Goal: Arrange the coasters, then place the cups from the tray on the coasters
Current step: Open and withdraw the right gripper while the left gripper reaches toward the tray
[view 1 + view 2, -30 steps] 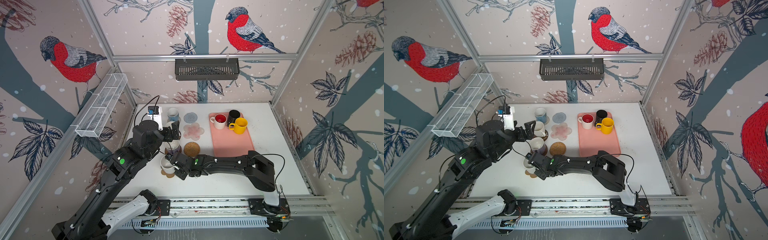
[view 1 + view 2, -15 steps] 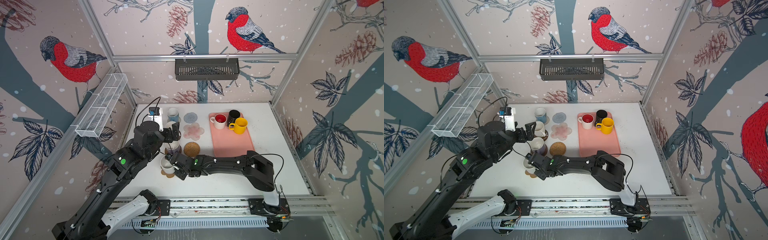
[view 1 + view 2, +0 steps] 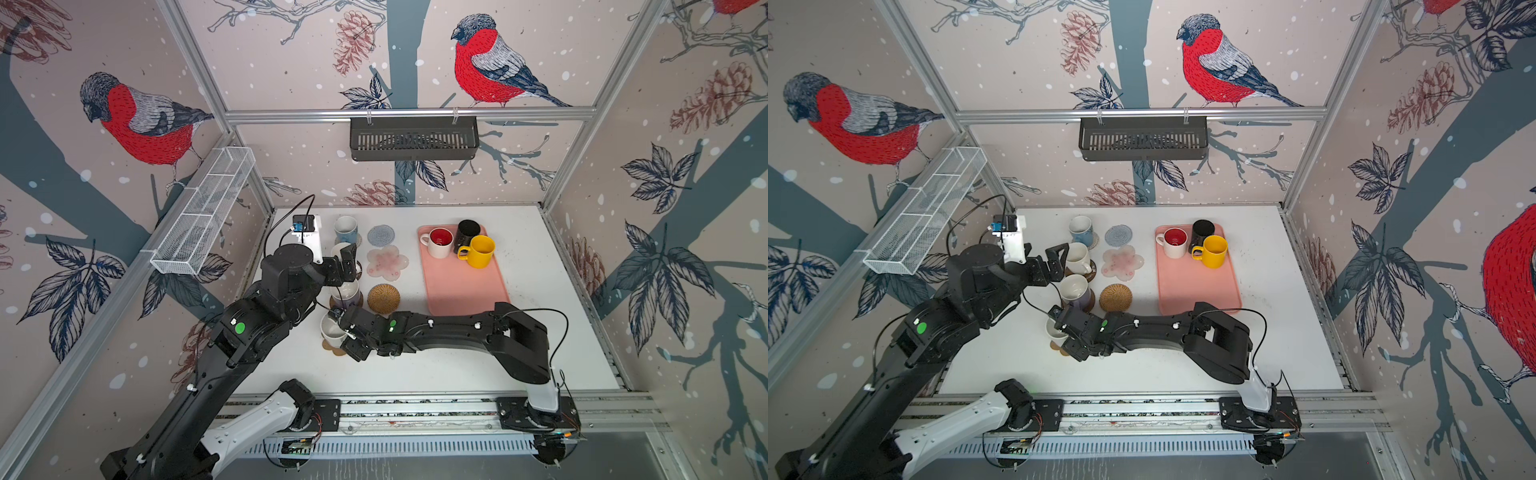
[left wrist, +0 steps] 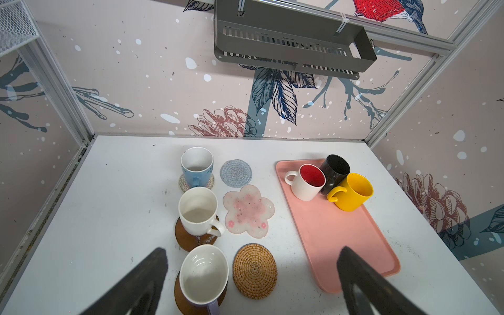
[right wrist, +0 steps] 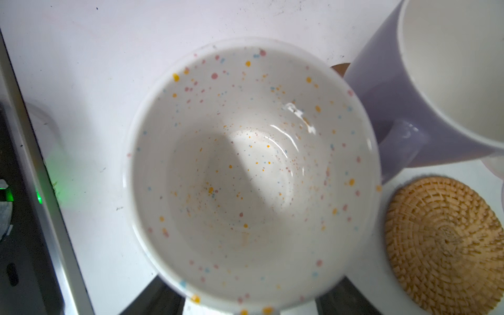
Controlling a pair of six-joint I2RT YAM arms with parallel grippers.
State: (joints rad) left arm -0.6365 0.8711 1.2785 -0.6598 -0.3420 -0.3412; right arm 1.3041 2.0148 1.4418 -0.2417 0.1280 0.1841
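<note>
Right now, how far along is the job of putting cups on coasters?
Done: the light blue mug, white mug and lavender mug stand on coasters. In hand: the right gripper, jaws spread, at the speckled cup on the cork flower coaster. Left: the red-lined cup, black cup and yellow cup wait on the tray; the grey-blue coaster, pink flower coaster and wicker coaster lie bare.

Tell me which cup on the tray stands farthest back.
The black cup, at the tray's far edge. The yellow cup stands just in front of it, and the white cup with the red inside beside it, slightly nearer.
</note>
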